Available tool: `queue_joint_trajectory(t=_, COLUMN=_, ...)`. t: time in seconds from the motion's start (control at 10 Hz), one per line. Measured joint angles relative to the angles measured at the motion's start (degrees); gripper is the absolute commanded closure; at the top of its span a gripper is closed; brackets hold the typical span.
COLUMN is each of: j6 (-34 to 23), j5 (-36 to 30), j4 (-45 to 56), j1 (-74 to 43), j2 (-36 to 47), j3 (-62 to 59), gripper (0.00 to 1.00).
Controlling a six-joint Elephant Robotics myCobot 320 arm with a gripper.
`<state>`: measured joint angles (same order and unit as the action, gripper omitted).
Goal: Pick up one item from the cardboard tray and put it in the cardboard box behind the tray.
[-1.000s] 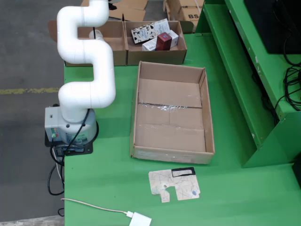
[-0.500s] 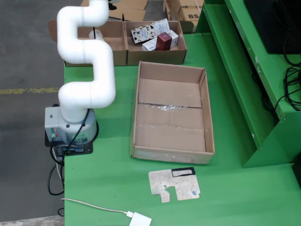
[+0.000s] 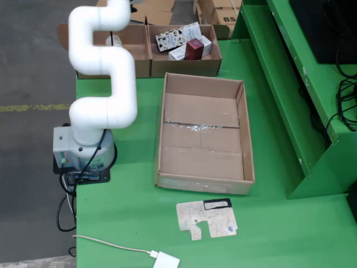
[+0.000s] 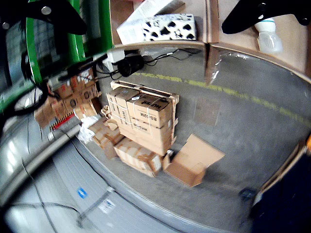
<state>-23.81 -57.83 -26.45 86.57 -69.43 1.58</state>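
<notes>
Green tabletop (image 3: 139, 223) carries everything I work with, set against a grey warehouse floor. My task's things should lie in the cardboard tray (image 3: 202, 134), but its floor shows only bare card and a strip of tape, so nothing is left there to pick as far as the fixed view tells. What I do see of goods sits in the cardboard box (image 3: 184, 53) behind the tray: a cow-patterned carton (image 3: 177, 38) lying on its side with its long axis across the box, and a dark red box (image 3: 194, 48) standing beside it. In the compartment left of that one, a small bottle (image 4: 268, 39) lies on the card floor.

My arm (image 3: 103, 72) rises from its base at the tabletop's left edge and reaches back over those boxes, so my tool (image 4: 265, 14) hangs above the left compartment, well behind the tray. From the riding view I see only dark finger shapes at the top edge, nothing held between them; whether they stand wide or narrow I cannot tell. Any return to the tray means swinging forward and to the right in the fixed view.
</notes>
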Motion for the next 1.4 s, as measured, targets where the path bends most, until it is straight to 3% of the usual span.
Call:
queue_joint_trajectory(t=0.3, j6=7.03, j5=-7.64, j4=7.91, j1=-7.65, j2=8.44, j3=-0.09, gripper=0.0)
queue_joint_trajectory(t=0.9, j6=8.35, j5=-23.46, j4=23.73, j1=-16.7, j2=24.79, j3=-0.09, gripper=0.0)
queue_joint_trajectory(t=1.4, j6=5.36, j5=-29.0, j4=36.38, j1=-28.74, j2=37.97, j3=1.32, gripper=0.0)
